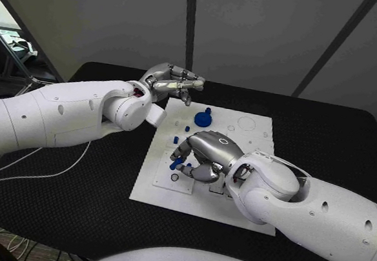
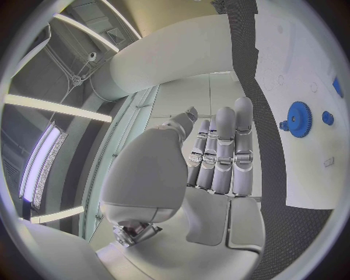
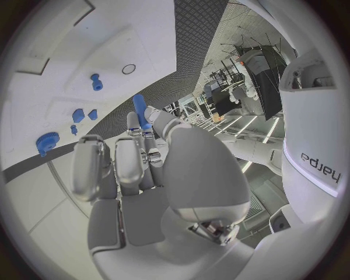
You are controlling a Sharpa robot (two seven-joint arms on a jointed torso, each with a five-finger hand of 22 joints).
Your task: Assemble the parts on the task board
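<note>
The right hand point(image 1: 206, 155) is pinching a blue peg point(image 3: 140, 111) over the near-left part of the white board point(image 1: 243, 177), probably lining it up with a hole, while the left hand point(image 1: 171, 82) is hovering empty, fingers loosely curled, beside the blue gear point(image 1: 203, 117).

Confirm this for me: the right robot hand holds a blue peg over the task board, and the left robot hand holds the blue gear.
Not quite. The left robot hand holds nothing; in the left wrist view the blue gear lies on the task board. The right robot hand does hold a blue peg.
</note>
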